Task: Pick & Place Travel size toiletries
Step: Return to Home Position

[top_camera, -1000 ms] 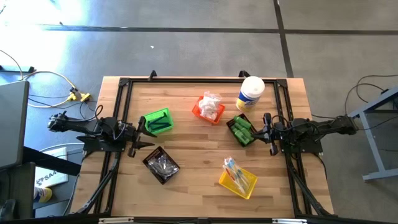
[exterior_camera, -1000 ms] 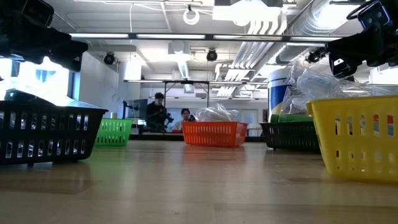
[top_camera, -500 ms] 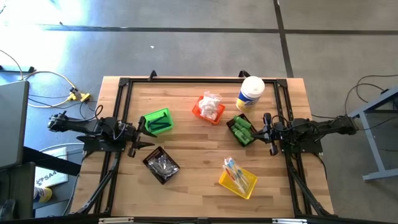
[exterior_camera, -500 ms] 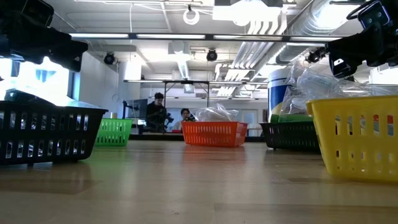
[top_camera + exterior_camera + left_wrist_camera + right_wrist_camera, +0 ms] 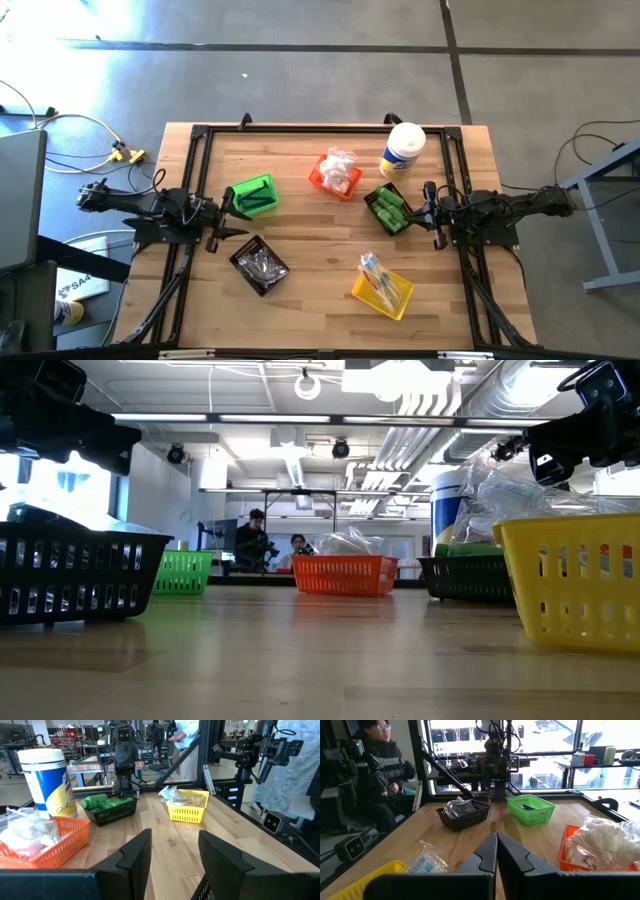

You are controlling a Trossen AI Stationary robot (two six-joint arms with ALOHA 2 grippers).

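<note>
"Where were the two claws?"

"They were out on opposite sides of the orange bin (image 5: 328, 190). The left claw (image 5: 228, 212) sat beside the green bin (image 5: 240, 188), with its fingers spread and nothing between them. The right claw (image 5: 425, 210) sat just past the right-hand black bin (image 5: 372, 200), with its fingers pressed together on nothing."

"And the toiletries?"

"All of them lay in bins on the tabletop (image 5: 310, 250). White cotton packs (image 5: 338, 167) filled the orange bin itself. The green bin, on its left-arm side, held a few thin dark pieces (image 5: 527, 807). Green bottles (image 5: 390, 212) lay in the right-hand black bin, near the orange bin on its right-arm side. Clear-wrapped packets (image 5: 262, 262) lay in the left-hand black bin (image 5: 244, 247), well apart from the orange bin and past the green one. Toothbrushes (image 5: 375, 272) in clear wrap lay in the yellow bin (image 5: 405, 304), well apart from the orange bin and beyond the bottles."

"Anything else?"

"A white-lidded canister (image 5: 403, 148) with a yellow label stood upright near the orange bin, toward the right arm."
</note>
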